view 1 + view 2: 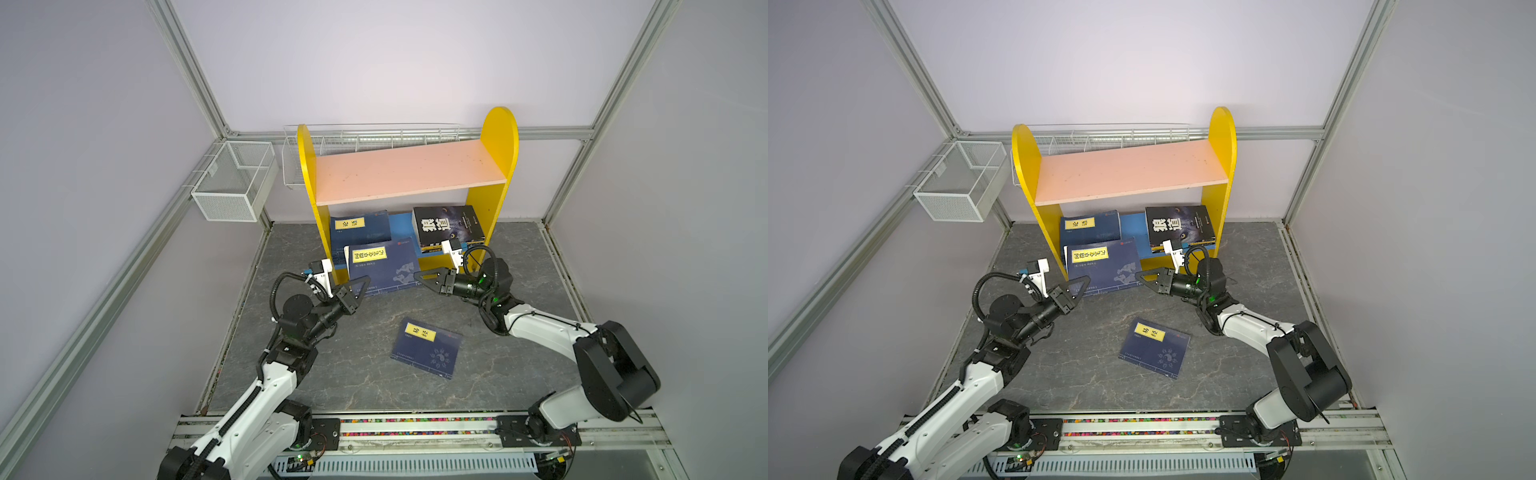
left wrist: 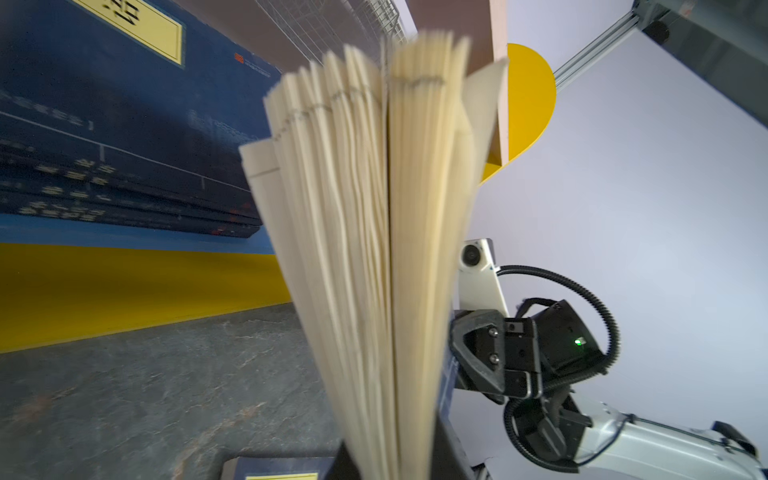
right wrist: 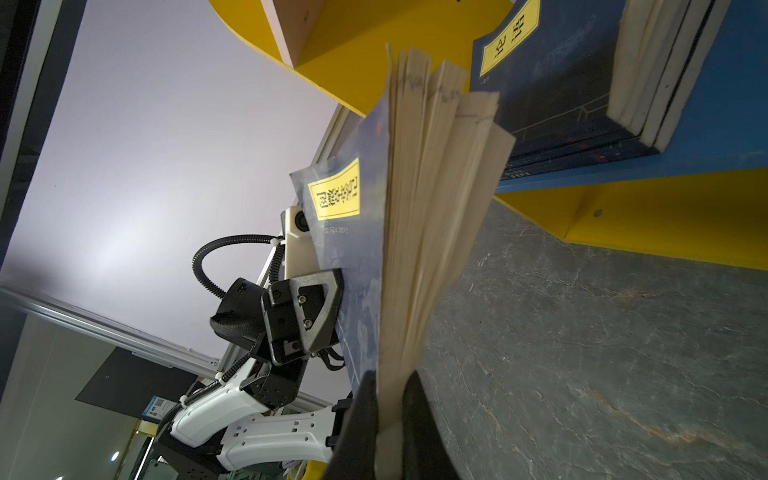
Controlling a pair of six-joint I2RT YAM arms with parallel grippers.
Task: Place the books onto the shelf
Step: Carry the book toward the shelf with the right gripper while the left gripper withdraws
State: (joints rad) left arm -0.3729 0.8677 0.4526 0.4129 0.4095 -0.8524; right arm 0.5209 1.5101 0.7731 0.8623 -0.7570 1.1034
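A navy book point(image 1: 382, 266) with a yellow label leans half upright at the front of the shelf point(image 1: 407, 170), its pages fanned point(image 2: 365, 208). My left gripper point(image 1: 363, 284) is shut on its lower left corner. From the right, my right gripper point(image 1: 419, 276) is shut on its cream pages point(image 3: 424, 208). On the blue lower board point(image 1: 401, 224) lie a navy book point(image 1: 361, 228) and a black book point(image 1: 446, 226). A third navy book point(image 1: 426, 347) lies flat on the table in front.
A white mesh basket point(image 1: 232, 183) hangs on the left frame rail. A long wire basket point(image 1: 374, 137) runs behind the shelf. Aluminium posts and grey walls close in the table, and the arms' base rail point(image 1: 415, 432) runs along its front edge.
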